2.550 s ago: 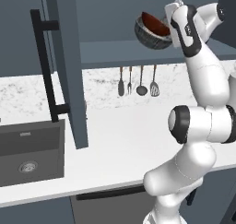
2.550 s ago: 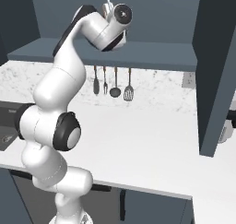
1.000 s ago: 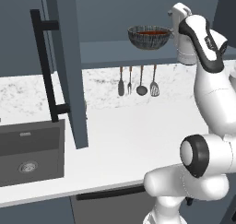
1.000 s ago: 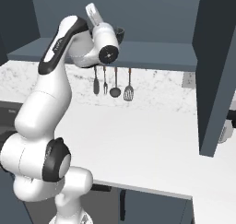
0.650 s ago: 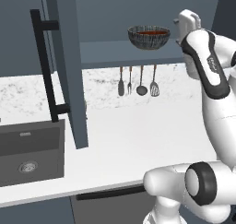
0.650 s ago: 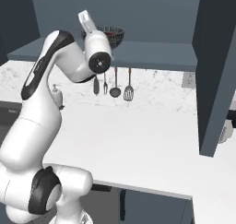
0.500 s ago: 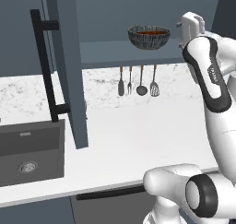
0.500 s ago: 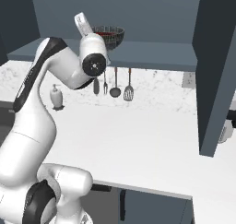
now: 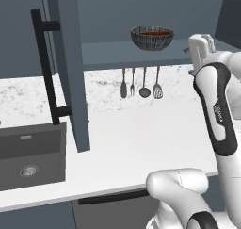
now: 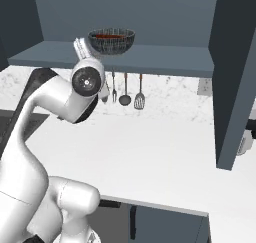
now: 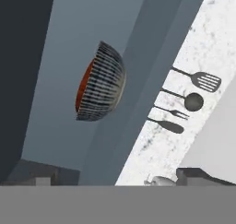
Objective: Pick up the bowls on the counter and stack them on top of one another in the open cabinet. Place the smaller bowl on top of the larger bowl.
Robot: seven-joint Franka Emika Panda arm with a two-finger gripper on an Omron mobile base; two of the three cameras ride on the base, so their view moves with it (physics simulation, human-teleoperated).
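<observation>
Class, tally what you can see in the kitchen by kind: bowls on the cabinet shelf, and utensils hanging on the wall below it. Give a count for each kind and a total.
Bowls: 2, the smaller bowl nested in the larger bowl
Hanging utensils: 4
Total: 6

The larger bowl (image 9: 151, 38), dark grey and streaked, stands upright on the cabinet (image 9: 117, 58) shelf, with the smaller bowl (image 9: 153, 34), reddish-brown, nested inside it.

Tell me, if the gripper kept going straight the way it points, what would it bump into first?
Probably the stacked bowls on the cabinet shelf: the hand view looks almost straight at them. Depth is unclear, so it might slip past and meet the cabinet's back wall instead.
</observation>
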